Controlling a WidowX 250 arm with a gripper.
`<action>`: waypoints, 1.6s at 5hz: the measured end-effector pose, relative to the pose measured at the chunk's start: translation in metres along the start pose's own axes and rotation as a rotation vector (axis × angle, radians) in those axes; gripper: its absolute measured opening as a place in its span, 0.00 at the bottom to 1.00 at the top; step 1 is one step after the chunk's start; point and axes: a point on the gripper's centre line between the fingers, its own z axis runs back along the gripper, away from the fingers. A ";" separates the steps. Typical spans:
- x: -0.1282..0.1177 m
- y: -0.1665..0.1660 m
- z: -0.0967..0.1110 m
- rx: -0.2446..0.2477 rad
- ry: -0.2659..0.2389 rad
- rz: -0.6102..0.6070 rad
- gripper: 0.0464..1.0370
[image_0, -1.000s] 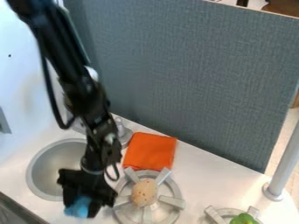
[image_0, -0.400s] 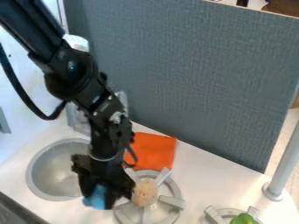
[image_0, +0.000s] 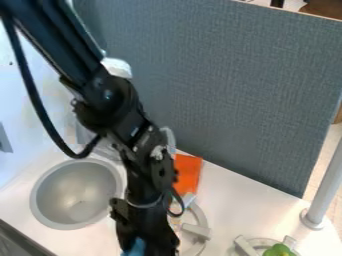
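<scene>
The black gripper (image_0: 144, 246) is clamped on a blue object (image_0: 136, 248), which sits low between its fingers, partly hidden by them. The round metal sink (image_0: 77, 192) lies up and to the left of the gripper, and an orange cloth (image_0: 189, 175) lies beyond it to the upper right. Just right of the gripper is a burner (image_0: 202, 215); farther right, well apart, a green pepper (image_0: 278, 250) rests on another burner (image_0: 246, 246).
</scene>
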 end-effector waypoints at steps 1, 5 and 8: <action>0.011 -0.018 -0.021 -0.066 0.011 -0.064 0.60; 0.042 -0.040 -0.069 -0.215 0.071 -0.081 0.68; 0.034 -0.021 -0.026 -0.317 -0.024 0.038 0.96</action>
